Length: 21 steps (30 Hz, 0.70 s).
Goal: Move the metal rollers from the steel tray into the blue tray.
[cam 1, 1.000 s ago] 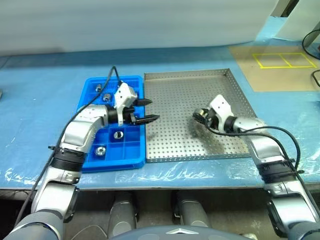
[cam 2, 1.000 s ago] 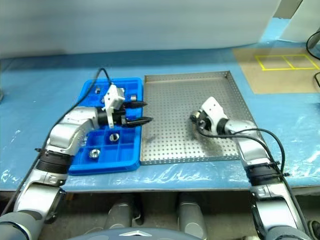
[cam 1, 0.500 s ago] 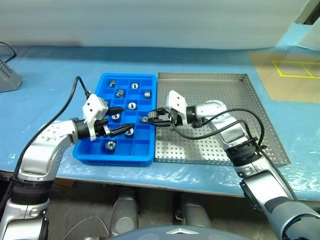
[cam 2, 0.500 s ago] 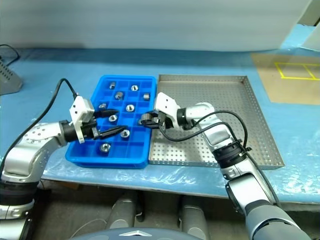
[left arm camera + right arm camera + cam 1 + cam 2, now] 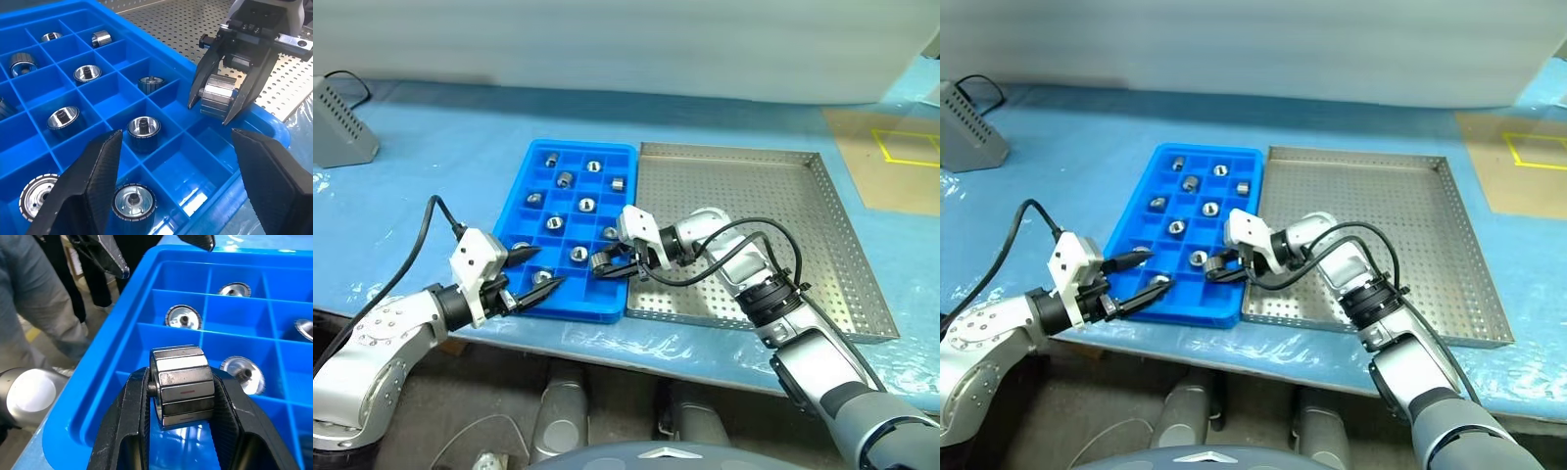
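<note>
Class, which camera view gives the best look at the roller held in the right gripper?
The right wrist view: the held roller sits close up, its faceted side clear between the right gripper fingers. The left wrist view shows it from the front above the blue tray. In both eye views it is tiny.

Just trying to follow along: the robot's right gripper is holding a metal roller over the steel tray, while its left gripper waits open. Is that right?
Not quite. The right gripper holds the metal roller over the blue tray, not the steel tray, as the left wrist view shows. The left gripper does wait open.
</note>
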Each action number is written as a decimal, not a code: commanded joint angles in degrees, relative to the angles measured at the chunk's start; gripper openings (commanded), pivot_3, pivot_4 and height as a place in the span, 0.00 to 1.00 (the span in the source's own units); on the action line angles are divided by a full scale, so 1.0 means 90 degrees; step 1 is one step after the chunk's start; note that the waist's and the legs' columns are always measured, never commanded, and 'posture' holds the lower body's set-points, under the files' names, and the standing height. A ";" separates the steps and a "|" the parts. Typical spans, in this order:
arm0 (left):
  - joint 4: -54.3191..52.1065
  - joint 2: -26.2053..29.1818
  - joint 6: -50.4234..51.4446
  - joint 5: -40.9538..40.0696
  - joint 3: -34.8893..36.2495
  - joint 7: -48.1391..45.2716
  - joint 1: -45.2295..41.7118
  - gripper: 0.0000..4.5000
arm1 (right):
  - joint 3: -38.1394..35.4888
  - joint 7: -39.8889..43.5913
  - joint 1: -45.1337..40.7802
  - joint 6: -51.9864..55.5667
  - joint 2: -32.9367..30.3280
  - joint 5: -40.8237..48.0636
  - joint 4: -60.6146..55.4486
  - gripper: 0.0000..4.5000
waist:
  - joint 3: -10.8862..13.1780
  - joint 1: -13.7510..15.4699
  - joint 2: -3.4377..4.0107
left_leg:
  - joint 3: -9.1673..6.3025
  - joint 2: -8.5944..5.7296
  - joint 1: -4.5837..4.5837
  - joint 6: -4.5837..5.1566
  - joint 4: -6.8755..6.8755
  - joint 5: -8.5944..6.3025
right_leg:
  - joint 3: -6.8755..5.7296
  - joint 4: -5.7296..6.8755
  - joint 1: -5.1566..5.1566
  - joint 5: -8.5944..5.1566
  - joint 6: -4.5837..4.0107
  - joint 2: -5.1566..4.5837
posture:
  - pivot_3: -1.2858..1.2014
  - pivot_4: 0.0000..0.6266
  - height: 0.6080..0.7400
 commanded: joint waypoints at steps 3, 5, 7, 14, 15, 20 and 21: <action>-0.0167 0.0105 -0.0006 -0.0142 0.0113 0.0122 -0.0080 0.84 | 0.0000 0.0223 0.0046 0.0226 -0.0066 0.0137 -0.0252 0.27 | 0.0000 0.0049 0.0000 | 0.0000 0.0000 0.0000 0.0000 0.0000 0.0000 | 0.0000 0.0000 0.0000 0.0000 0.0000 0.0000 | 0.65 0.24 1.00; -0.0036 0.0120 -0.0048 -0.0106 0.0023 0.0098 -0.0188 0.84 | -0.0004 0.0293 0.0091 0.0285 -0.0131 0.0143 -0.0315 0.27 | 0.0000 0.0082 0.0000 | 0.0000 -0.0001 0.0000 0.0000 0.0000 0.0000 | 0.0000 0.0000 0.0000 0.0000 0.0000 0.0000 | 0.65 0.24 1.00; 0.0078 0.0121 -0.0081 -0.0083 -0.0077 0.0055 -0.0324 0.84 | -0.0008 0.0328 0.0148 0.0227 -0.0220 0.0101 -0.0368 0.27 | 0.0000 0.0099 0.0000 | 0.0000 -0.0001 0.0000 -0.0001 0.0000 0.0001 | 0.0001 0.0000 -0.0001 0.0000 0.0002 0.0000 | 0.64 0.24 1.00; 0.0517 0.0124 -0.0228 0.0004 -0.0452 -0.0132 -0.0859 0.84 | -0.0151 0.0004 0.0250 0.0500 -0.0412 0.0006 -0.0466 0.63 | -0.0001 0.0091 -0.0001 | 0.0000 -0.0002 0.0003 -0.0004 0.0002 0.0002 | 0.0003 0.0002 0.0000 0.0008 -0.0011 0.0001 | 0.61 0.24 1.00; 0.0609 0.0122 -0.0266 0.0033 -0.0515 -0.0163 -0.0954 0.84 | -0.0211 -0.0069 0.0266 0.0483 -0.0436 0.0012 -0.0485 0.63 | -0.0002 0.0084 -0.0001 | 0.0000 -0.0002 0.0004 -0.0004 0.0002 0.0003 | 0.0003 0.0003 0.0001 0.0008 -0.0011 0.0001 | 0.60 0.24 1.00; 0.1638 -0.0120 -0.0704 0.0294 -0.0898 -0.0268 -0.1974 0.84 | -0.1095 -0.1255 0.0119 0.0553 -0.0298 0.0166 -0.0579 0.63 | -0.0002 0.0060 0.0000 | 0.0001 -0.0004 0.0006 -0.0011 0.0007 0.0008 | 0.0005 0.0010 0.0003 0.0010 -0.0007 0.0001 | 0.57 0.24 1.00; 0.1944 -0.0234 -0.0795 0.0388 -0.1000 -0.0226 -0.2264 0.84 | -0.1334 -0.1580 0.0081 0.0635 -0.0223 0.0221 -0.0599 0.63 | -0.0002 0.0039 -0.0001 | 0.0001 -0.0008 0.0008 -0.0012 0.0009 0.0008 | 0.0008 0.0015 0.0004 0.0009 -0.0004 0.0000 | 0.56 0.24 1.00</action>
